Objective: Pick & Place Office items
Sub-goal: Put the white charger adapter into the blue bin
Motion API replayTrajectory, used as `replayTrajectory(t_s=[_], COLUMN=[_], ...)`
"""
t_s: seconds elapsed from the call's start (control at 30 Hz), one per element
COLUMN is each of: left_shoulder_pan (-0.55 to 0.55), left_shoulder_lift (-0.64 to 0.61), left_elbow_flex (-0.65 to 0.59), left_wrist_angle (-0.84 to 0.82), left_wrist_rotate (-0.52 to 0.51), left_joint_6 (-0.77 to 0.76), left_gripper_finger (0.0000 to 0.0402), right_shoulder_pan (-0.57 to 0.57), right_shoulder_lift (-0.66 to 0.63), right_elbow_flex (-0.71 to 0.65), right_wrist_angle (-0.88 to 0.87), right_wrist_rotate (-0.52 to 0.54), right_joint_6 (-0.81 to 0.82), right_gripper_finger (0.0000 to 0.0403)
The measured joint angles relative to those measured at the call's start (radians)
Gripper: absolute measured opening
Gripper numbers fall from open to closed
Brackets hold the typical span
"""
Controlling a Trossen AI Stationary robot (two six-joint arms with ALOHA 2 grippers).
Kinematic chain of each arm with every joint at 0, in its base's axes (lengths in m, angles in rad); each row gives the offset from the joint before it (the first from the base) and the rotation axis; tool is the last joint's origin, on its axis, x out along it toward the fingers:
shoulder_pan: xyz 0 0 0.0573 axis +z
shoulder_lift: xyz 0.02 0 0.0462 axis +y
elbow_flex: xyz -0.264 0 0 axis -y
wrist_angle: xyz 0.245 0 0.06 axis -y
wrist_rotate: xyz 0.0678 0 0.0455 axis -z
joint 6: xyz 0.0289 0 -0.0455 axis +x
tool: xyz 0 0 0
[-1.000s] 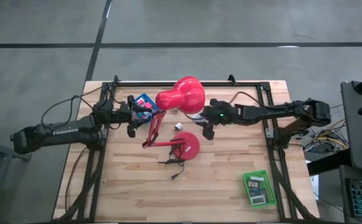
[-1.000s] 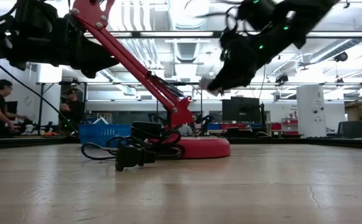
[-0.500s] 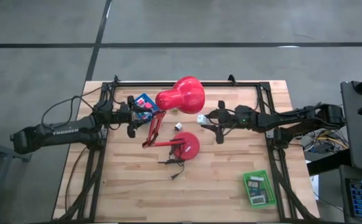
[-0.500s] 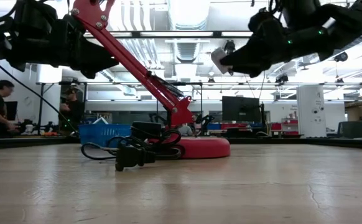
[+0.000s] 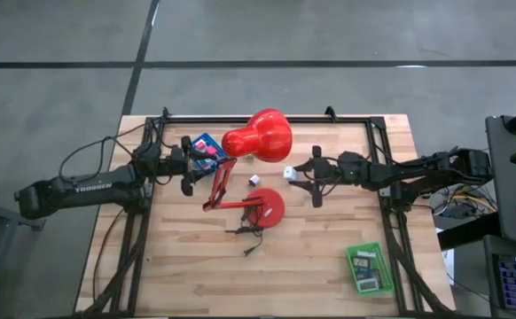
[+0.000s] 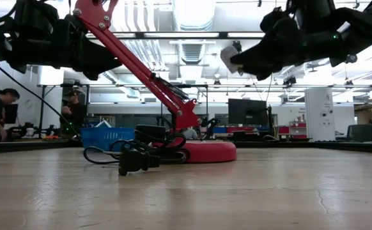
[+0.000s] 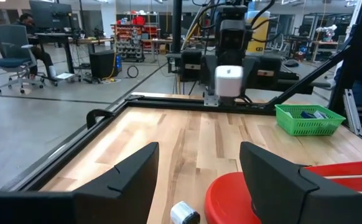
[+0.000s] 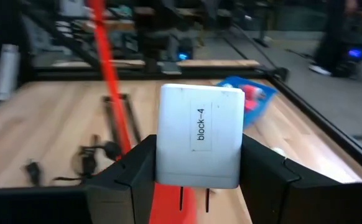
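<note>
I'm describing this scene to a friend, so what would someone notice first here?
The big red desk lamp, standing mid-table with its shade toward the far edge, grabs the eye first. Next, the right gripper held above the table right of the lamp, clamping a white block labelled block-4. The left gripper waits open by the blue tray; a green tray sits near the front right corner.

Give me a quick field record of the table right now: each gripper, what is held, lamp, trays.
right gripper: shut on white block labelled block-4, held in the air above the table, beside the lamp base
left gripper: open, empty, near the blue tray
red desk lamp: base on the table, head toward the far edge
green tray: near right corner, holds small items
loose item: small white piece by the lamp base
</note>
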Motion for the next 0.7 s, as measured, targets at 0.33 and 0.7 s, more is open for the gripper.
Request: replayTrajectory(t_s=[0.33, 0.7], left_shoulder_pan=[0.000, 0.000], left_shoulder_lift=[0.000, 0.000], left_elbow_flex=[0.000, 0.000], left_wrist_angle=[-0.001, -0.001], left_wrist_rotate=[0.000, 0.000], left_joint_6=[0.000, 0.004], left_gripper_finger=[0.0230, 0.0230], right_shoulder_pan=[0.049, 0.229], right_shoulder_lift=[-0.164, -0.474], right_elbow_flex=[-0.102, -0.296], right_wrist_angle=[0.008, 0.003], right_wrist_rotate=[-0.064, -0.058], right_joint_6=[0.025, 0.192], right_gripper_finger=[0.0173, 0.0173])
